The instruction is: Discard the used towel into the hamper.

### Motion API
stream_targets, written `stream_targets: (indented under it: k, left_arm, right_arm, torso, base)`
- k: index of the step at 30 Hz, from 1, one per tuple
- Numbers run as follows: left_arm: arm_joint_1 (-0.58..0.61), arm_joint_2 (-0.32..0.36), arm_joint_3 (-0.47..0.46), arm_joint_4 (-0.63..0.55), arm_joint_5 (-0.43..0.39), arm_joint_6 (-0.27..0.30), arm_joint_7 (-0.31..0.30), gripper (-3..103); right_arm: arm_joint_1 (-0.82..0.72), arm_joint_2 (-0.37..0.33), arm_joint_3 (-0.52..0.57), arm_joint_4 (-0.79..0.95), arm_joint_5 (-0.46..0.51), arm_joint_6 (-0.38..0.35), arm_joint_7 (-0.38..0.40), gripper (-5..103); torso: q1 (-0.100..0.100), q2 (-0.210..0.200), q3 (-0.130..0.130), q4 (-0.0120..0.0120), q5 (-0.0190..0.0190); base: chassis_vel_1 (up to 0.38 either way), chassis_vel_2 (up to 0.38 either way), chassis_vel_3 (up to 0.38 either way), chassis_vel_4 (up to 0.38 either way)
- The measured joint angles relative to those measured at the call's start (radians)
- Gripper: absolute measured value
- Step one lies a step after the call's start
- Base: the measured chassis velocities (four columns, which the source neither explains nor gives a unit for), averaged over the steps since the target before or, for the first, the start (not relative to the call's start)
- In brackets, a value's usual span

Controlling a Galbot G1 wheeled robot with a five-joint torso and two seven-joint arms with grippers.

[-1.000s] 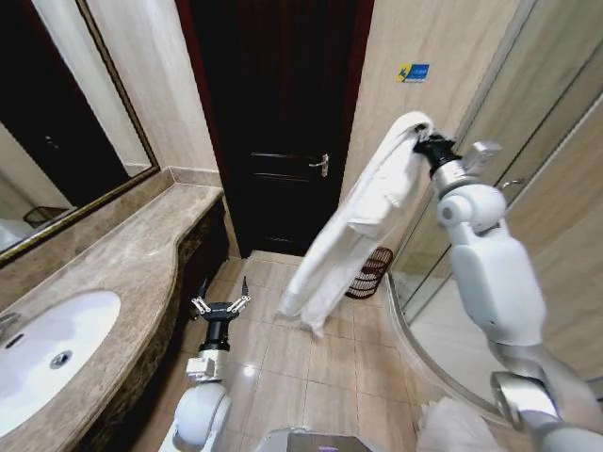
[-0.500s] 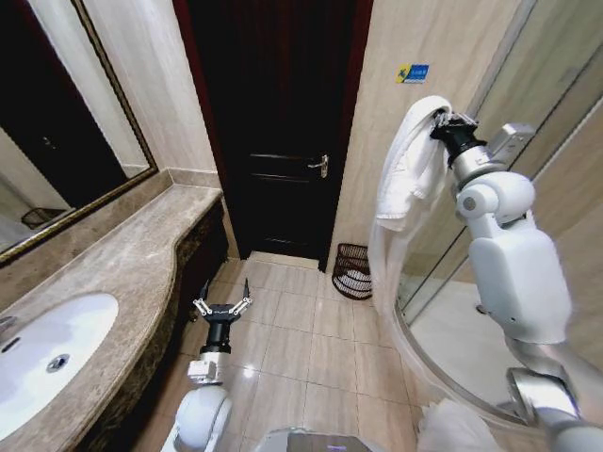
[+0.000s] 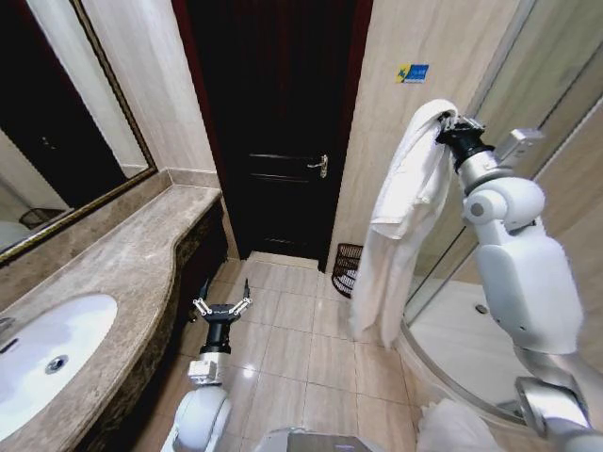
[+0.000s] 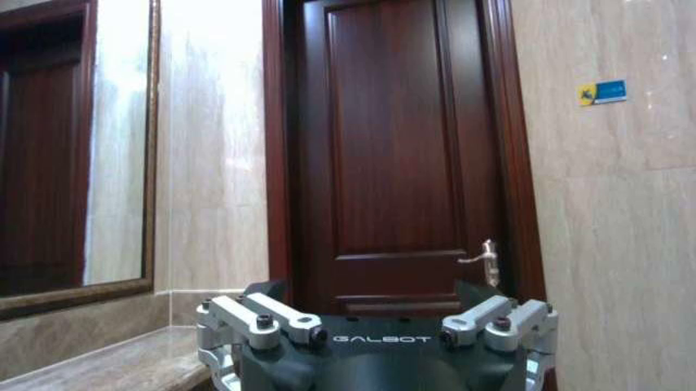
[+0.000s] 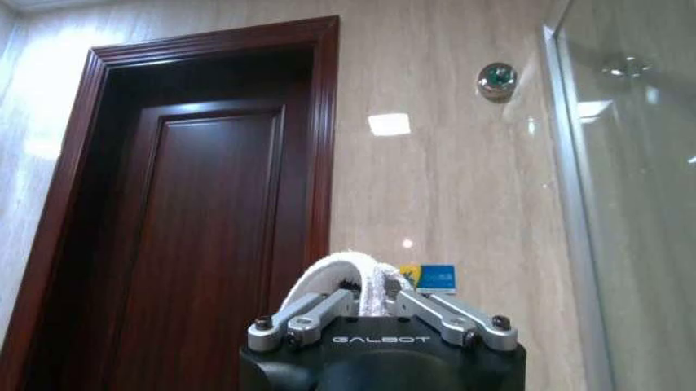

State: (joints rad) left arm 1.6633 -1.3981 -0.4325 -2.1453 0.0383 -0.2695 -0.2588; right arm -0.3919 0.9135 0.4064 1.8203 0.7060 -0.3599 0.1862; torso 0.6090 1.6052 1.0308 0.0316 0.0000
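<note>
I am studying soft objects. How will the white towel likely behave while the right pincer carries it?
The towel is probably floppy: it drapes in long folds below the right pincer. It likely swings when moved, as its free end hangs unsupported, partly before the hamper. It seems unlikely to slip, being pinched between shut fingers.

"GALBOT" stands on the left claw (image 4: 376, 326) and right claw (image 5: 376, 314).

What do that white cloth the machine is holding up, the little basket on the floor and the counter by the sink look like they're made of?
The towel, held in the right pincer, looks like soft white terry cotton: it drapes in thick folds. The basket seems to be dark painted wire, judging by its thin ribs with gaps. The counter looks like polished brown marble or similar stone, veined and glossy.
</note>
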Motion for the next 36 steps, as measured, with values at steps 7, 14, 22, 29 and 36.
stream_targets:
  k: [7, 14, 22, 29, 36]
  left_arm:
    - [-0.001, 0.003, 0.0, -0.004, 0.001, 0.003, -0.001, 100]
    - [-0.005, 0.003, 0.0, -0.003, -0.006, -0.007, -0.001, 100]
    - [-0.006, 0.002, 0.0, -0.002, -0.017, -0.019, -0.002, 100]
    - [-0.011, 0.001, 0.002, -0.007, -0.031, -0.019, -0.003, 100]
    - [-0.017, 0.005, 0.007, 0.003, -0.039, -0.02, -0.002, 100]
  right_arm:
    - [-0.001, -0.012, 0.009, 0.014, 0.015, 0.0, 0.0, 4]
    - [-0.014, -0.016, 0.012, 0.029, 0.019, 0.0, 0.002, 4]
    - [-0.042, -0.003, 0.012, 0.031, 0.016, -0.001, -0.008, 4]
    - [-0.049, 0.003, -0.006, 0.036, 0.014, 0.0, -0.008, 4]
    - [-0.046, -0.007, -0.001, 0.032, 0.015, 0.0, -0.006, 4]
  torso:
    - [0.0, 0.0, 0.0, 0.0, -0.0001]
    - [0.0, 0.0, 0.0, -0.0006, 0.0]
    - [0.0, 0.0, 0.0, 0.0003, 0.0]
    - [0.0, 0.0, 0.0, -0.0001, 0.0]
    - [0.0, 0.0, 0.0, 0.0, -0.0001]
  base:
    - [-0.031, -0.031, -0.032, -0.033]
    - [-0.079, -0.072, -0.072, -0.069]
    - [-0.029, -0.015, -0.019, -0.02]
    - [0.0, 0.0, 0.0, 0.0]
    - [-0.071, 0.056, 0.06, -0.058]
